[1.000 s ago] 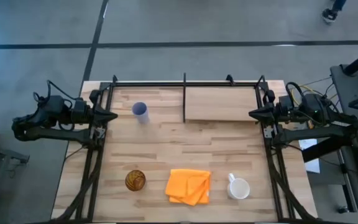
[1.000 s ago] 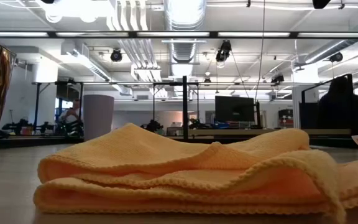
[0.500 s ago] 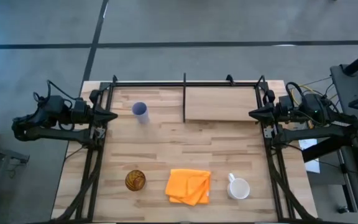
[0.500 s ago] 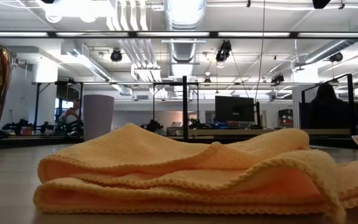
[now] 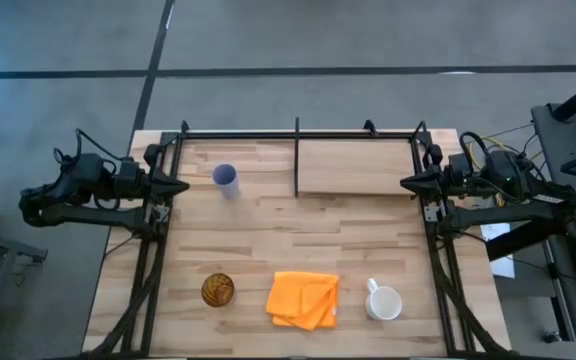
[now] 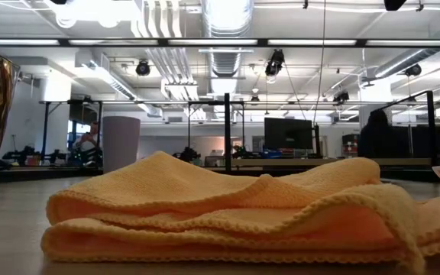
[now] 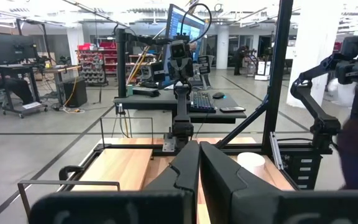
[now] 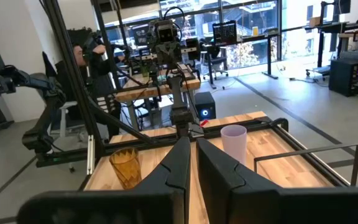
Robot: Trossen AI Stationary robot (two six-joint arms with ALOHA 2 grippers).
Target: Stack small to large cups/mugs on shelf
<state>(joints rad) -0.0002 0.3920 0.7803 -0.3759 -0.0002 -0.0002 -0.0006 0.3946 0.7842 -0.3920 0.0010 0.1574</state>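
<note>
The lavender-blue tumbler [image 5: 225, 179] stands upright on the tabletop at the far left; it also shows in the right wrist view [image 8: 234, 144]. The amber cup [image 5: 217, 290] stands at the near left, the white mug [image 5: 384, 301] at the near right. The shelf [image 5: 356, 166] is the raised board at the far right, its black divider [image 5: 297, 158] at its left end. My left gripper [image 5: 180, 186] is shut at the table's left edge, level. My right gripper [image 5: 408, 183] is shut at the right edge, level. Neither touches anything.
An orange cloth [image 5: 304, 298] lies folded between the amber cup and the white mug near the front edge, and fills the low view [image 6: 228, 214]. Black frame rails run along the table's far edge and down both sides. A person shows in the room beyond.
</note>
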